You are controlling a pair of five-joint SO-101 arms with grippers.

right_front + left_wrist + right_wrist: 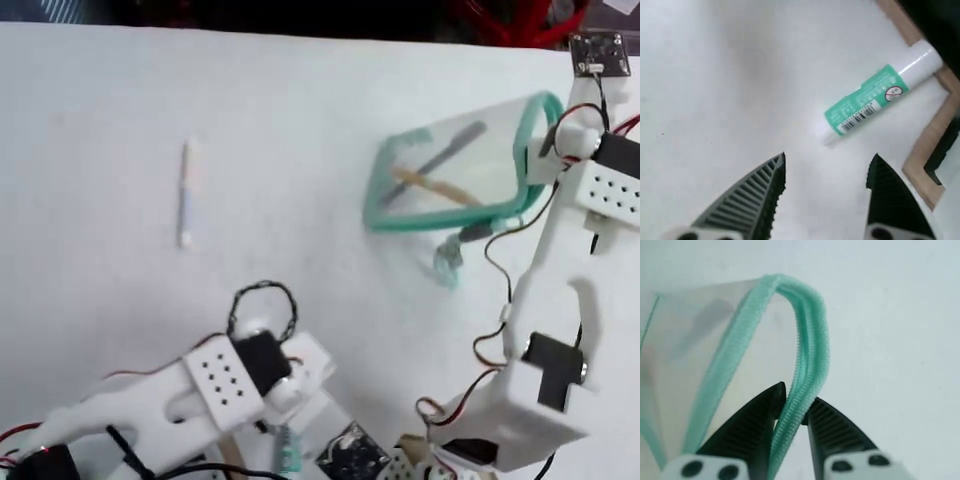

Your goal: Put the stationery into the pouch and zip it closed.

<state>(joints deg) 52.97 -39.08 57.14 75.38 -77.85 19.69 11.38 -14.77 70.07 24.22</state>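
Mint-green zip edging (812, 340) of clear pouch (372, 195), pinched between the closed-down jaws of right gripper (794, 399), with the pouch body hanging away ahead of the tips. Inside, seen through the wall: dark pen (452, 146) and yellowish pencil (435, 185).

Left gripper (825, 172): jaws spread wide, holding nothing. Green-and-white glue stick (875, 100) lying ahead of the tips and off toward one jaw, its far end touching a wooden border (927, 145). White pen (186, 193) on the table (300, 100), well apart from both grippers.

Likely hazards, judged:
- Thin edging slipping out of the narrow pinch, letting the mouth collapse.
- Round glue stick rolling aside if the jaws close off-centre, or jamming against the border.
- Pouch tipping under a pull, spilling the two items already in.
- White pen overlooked before zipping.
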